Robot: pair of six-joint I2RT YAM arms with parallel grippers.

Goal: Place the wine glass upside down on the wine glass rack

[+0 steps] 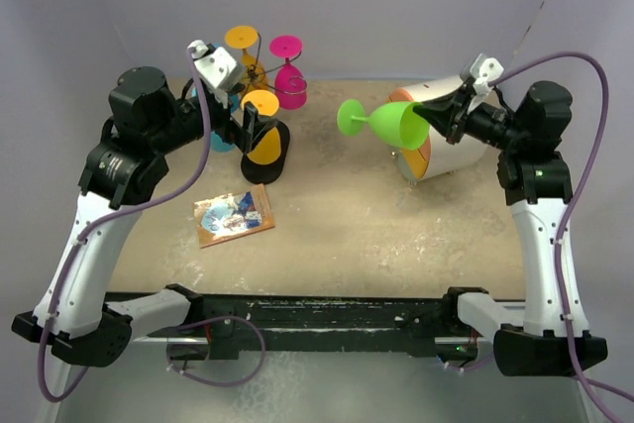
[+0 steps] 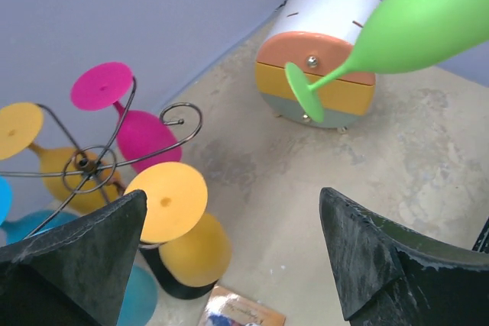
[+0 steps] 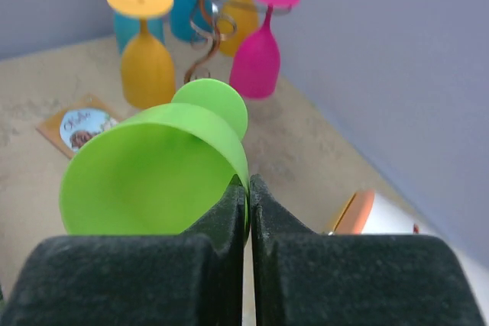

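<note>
My right gripper (image 1: 428, 118) is shut on the rim of a green wine glass (image 1: 391, 122) and holds it on its side above the table, foot pointing left toward the rack. In the right wrist view the fingers (image 3: 229, 211) pinch the rim of the glass (image 3: 145, 173). The glass also shows in the left wrist view (image 2: 416, 24). The wine glass rack (image 1: 254, 74) stands at the back left, its wire hub (image 2: 84, 164) above a black base (image 2: 164, 284). Yellow (image 1: 263, 146), pink (image 1: 290, 86) and blue glasses hang on it upside down. My left gripper (image 1: 246, 126) is open and empty beside the rack (image 2: 233, 192).
A white round box with orange and yellow drawer fronts (image 1: 448, 146) lies just behind the green glass. A small picture card (image 1: 234, 217) lies on the table in front of the rack. One curled rack arm (image 2: 183, 116) on the side facing the box carries no glass. Grey walls close the back and sides.
</note>
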